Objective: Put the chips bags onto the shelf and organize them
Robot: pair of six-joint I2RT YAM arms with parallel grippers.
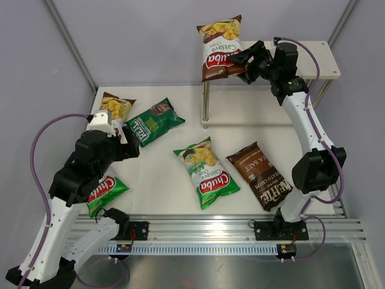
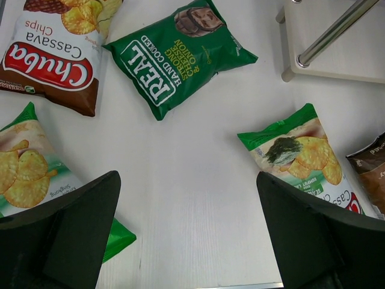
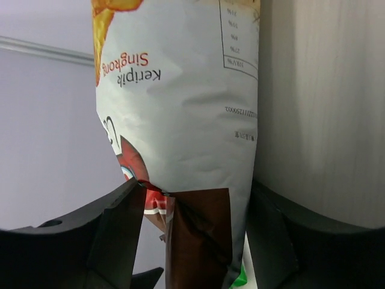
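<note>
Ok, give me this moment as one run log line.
right gripper: opening around brown Chuba bag, upright at shelf top | left gripper: open, empty | five other bags on table

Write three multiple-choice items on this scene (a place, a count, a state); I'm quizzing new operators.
1. Where is the Kettle bag? A on the shelf; B on the table; C in a pincer.
2. How many bags lie on the table? A three; B five; C six.
3. The left pincer is: A open, empty; B shut on a bag; C out of view.
1 B: it lies flat there. 2 B: the sixth, a Chuba bag, is between the fingers of the right pincer. 3 A: its fingers stand apart, nothing between.
</note>
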